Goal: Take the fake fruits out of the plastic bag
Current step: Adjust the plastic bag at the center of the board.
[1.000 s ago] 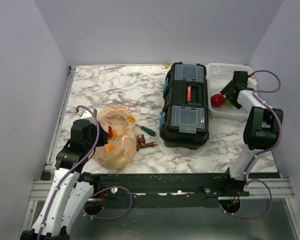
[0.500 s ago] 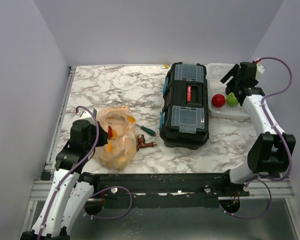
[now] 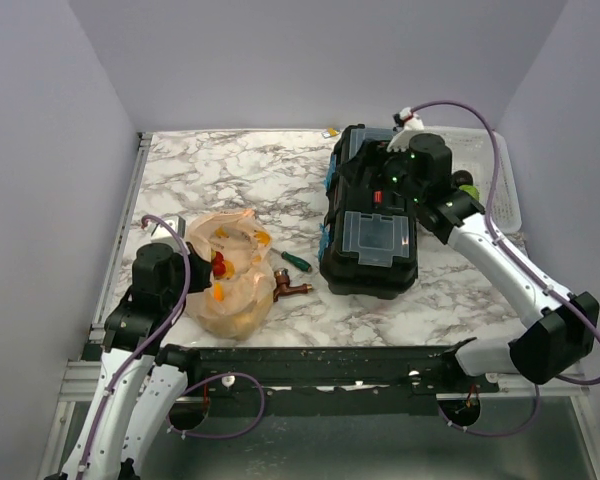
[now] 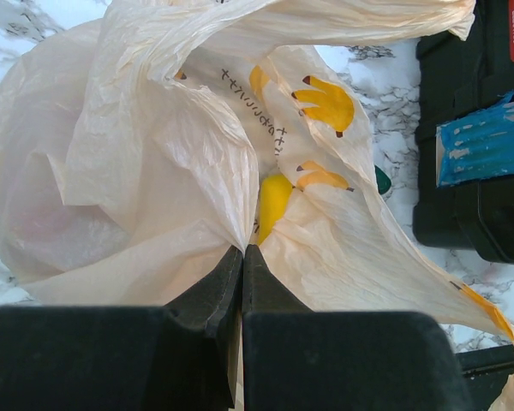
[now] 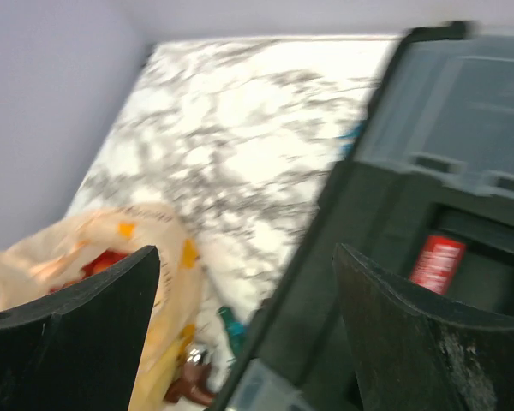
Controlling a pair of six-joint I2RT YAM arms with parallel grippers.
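Sprawling under everything is the marble tabletop (image 3: pixel 230 170), and its biggest stretch of free room is the far-left part, running from behind the bag to the back wall. The black toolbox (image 3: pixel 370 235) takes the middle-right, lid shut, long side running away from the arms. Just beyond its right flank sits the white basket (image 3: pixel 502 190), tucked into the far-right corner near the tabletop's right edge.

Over on the left, the plastic bag (image 3: pixel 230 290) lies slumped near the front edge. Its mouth is pulled up and gaping. Between bag and toolbox there's only a narrow lane, and a brown tap (image 3: pixel 290 288) and a green-handled screwdriver (image 3: pixel 296 262) sit in it.

The left arm (image 3: pixel 140 330) reaches in from the bag's left side. The left jaws are pinched tight together on a fold of the bag's film, right at the opening, in the left wrist view.

The right arm (image 3: pixel 500 260) stretches across above the toolbox's far half. The right jaws are spread wide with nothing between them, hanging in the air and facing the bag.

Fruits now: a red fruit (image 3: pixel 220 265) shows inside the bag, a yellow fruit (image 4: pixel 272 201) peeks through the mouth, and orange-yellow pieces (image 3: pixel 242 320) glow through the film lower down. A green ball (image 3: pixel 467 191) rests in the basket.
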